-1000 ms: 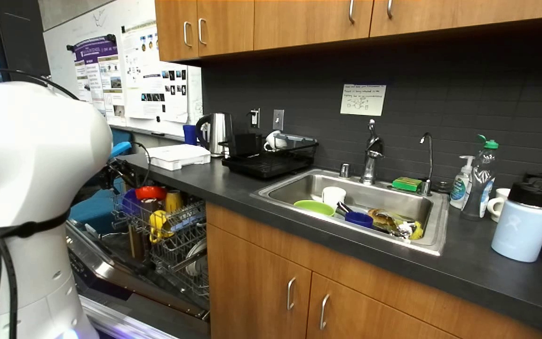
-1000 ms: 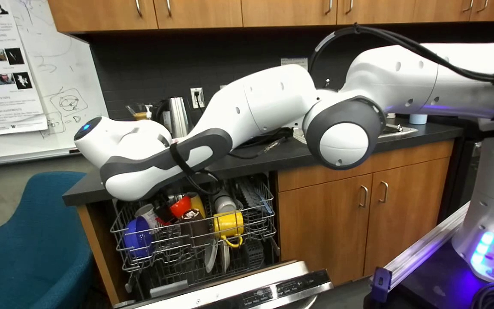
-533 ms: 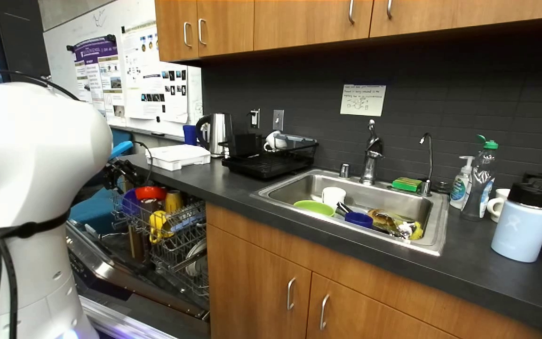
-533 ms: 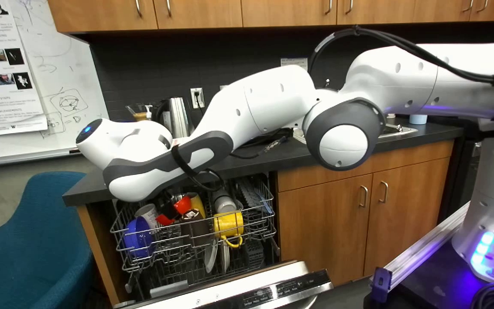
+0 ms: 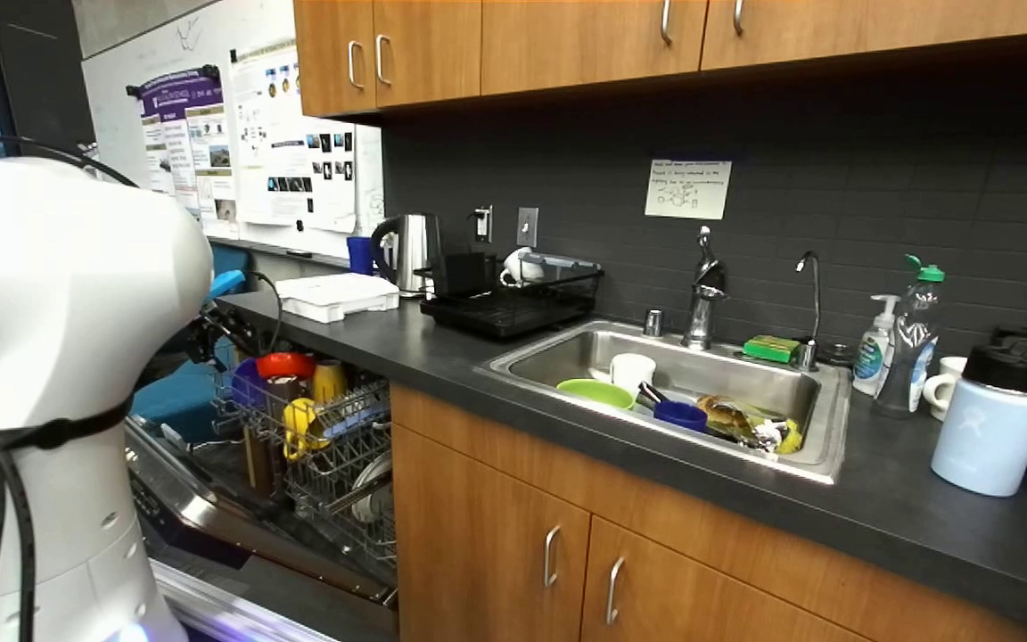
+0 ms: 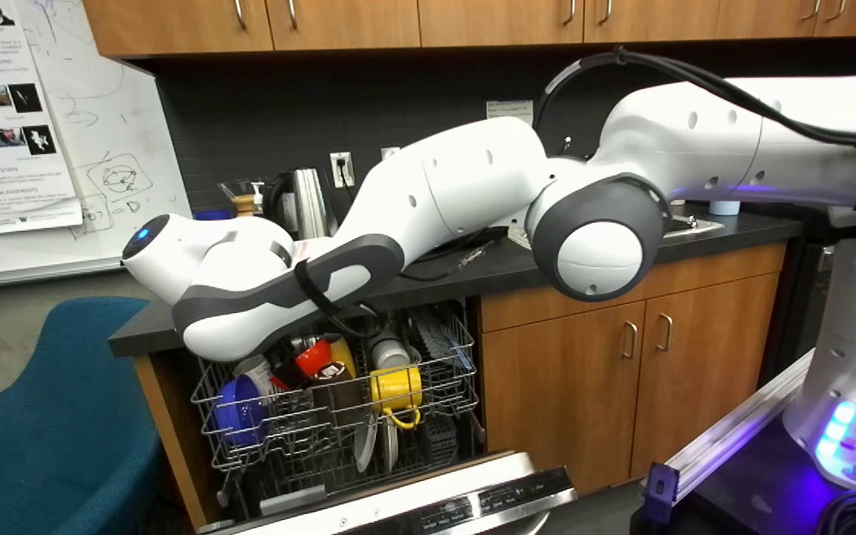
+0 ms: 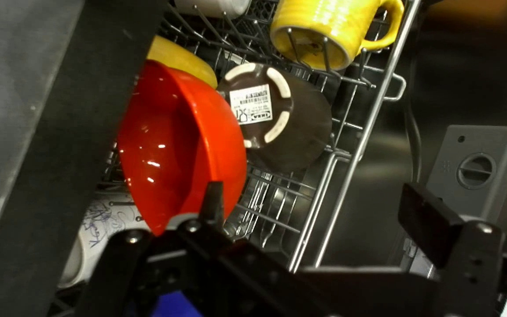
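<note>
In the wrist view my gripper (image 7: 315,202) is open, its two black fingers wide apart with nothing between them. It is over the pulled-out upper dishwasher rack (image 7: 359,149). The left fingertip overlaps the lower edge of a red bowl (image 7: 218,145); whether it touches, I cannot tell. The red bowl is tilted on its side. Right of it is a dark brown cup (image 7: 297,127), bottom showing. A yellow mug (image 7: 310,26) lies farther off in the rack. A white mug with writing (image 7: 104,220) is partly hidden behind the gripper. In an exterior view the gripper (image 5: 219,343) shows small beside the bowl.
The black counter edge (image 7: 68,132) runs close along the rack. The dishwasher door (image 6: 413,498) is folded down. A blue bowl (image 6: 241,412) sits at the rack's outer corner. A white box (image 5: 335,294) stands on the counter, near a sink (image 5: 834,428) with dishes.
My arm has sunk slightly, and the wrist has shifted a little left and down in an exterior view. The dishes in the rack look unmoved.
</note>
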